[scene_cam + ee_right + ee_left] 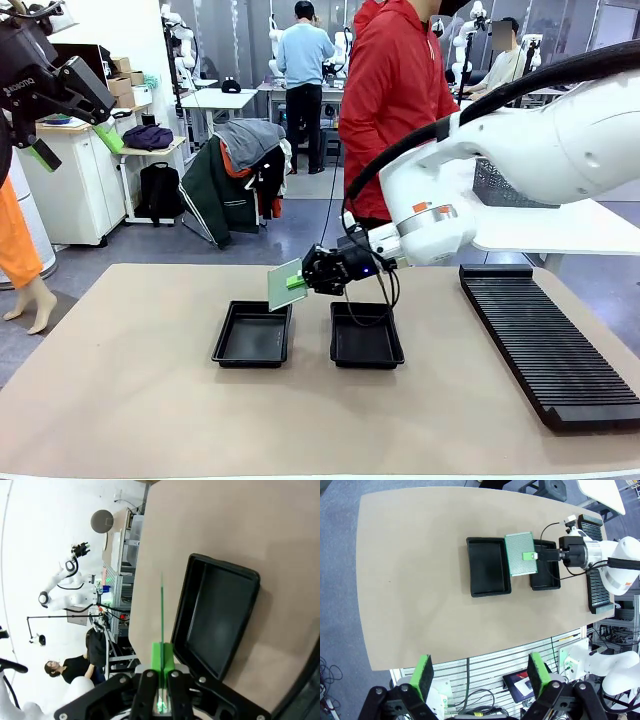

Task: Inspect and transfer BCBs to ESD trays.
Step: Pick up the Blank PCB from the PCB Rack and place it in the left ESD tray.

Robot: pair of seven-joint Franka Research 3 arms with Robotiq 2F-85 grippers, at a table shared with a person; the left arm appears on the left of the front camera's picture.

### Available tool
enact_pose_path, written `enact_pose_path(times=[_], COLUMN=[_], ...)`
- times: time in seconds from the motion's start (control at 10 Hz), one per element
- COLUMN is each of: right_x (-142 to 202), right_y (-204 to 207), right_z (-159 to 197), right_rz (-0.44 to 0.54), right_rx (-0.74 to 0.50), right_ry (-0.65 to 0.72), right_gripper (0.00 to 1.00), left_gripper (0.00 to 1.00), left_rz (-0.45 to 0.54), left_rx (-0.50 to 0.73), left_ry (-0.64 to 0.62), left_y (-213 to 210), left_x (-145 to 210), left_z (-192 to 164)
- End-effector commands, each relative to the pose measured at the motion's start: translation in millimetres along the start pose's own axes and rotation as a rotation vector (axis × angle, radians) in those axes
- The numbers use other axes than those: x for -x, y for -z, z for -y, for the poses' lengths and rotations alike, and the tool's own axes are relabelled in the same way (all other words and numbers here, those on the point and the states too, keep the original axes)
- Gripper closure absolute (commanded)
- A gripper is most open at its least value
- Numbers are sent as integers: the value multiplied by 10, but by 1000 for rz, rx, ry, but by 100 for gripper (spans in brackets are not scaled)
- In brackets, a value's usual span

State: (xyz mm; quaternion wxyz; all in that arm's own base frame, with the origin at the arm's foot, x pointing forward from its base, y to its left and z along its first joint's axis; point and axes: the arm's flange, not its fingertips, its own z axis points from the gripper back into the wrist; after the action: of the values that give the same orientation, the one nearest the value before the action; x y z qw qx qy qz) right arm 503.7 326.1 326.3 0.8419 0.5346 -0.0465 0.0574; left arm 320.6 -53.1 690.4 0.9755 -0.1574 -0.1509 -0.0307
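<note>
Front view: two trays [252, 336], one BCB [284, 285]

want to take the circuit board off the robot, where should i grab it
Pinch the circuit board by its free edge, opposite the right end effector, coming in from the robot's left. It's thin and flat, clamped at one edge in the air, so that side is open.

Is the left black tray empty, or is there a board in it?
Empty: the left tray shows a bare black floor. The board is off the table, clamped in the right gripper.
</note>
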Motion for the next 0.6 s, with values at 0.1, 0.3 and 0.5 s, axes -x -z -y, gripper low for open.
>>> enact_pose_path(times=[0.1, 0.3, 0.5], right_x=[-95, -45, 26], right_y=[352, 481, 617], right_z=[-94, -85, -90], right_rz=[-13, -28, -31], right_rx=[58, 98, 120], right_ry=[78, 112, 126], right_gripper=[98, 98, 98], left_gripper=[0, 0, 0], left_rz=[-1, -1, -1], left_rx=[1, 1, 1], left_ry=[-3, -3, -3], left_y=[9, 9, 9], left_x=[9, 9, 9], left_z=[-12, -12, -12])
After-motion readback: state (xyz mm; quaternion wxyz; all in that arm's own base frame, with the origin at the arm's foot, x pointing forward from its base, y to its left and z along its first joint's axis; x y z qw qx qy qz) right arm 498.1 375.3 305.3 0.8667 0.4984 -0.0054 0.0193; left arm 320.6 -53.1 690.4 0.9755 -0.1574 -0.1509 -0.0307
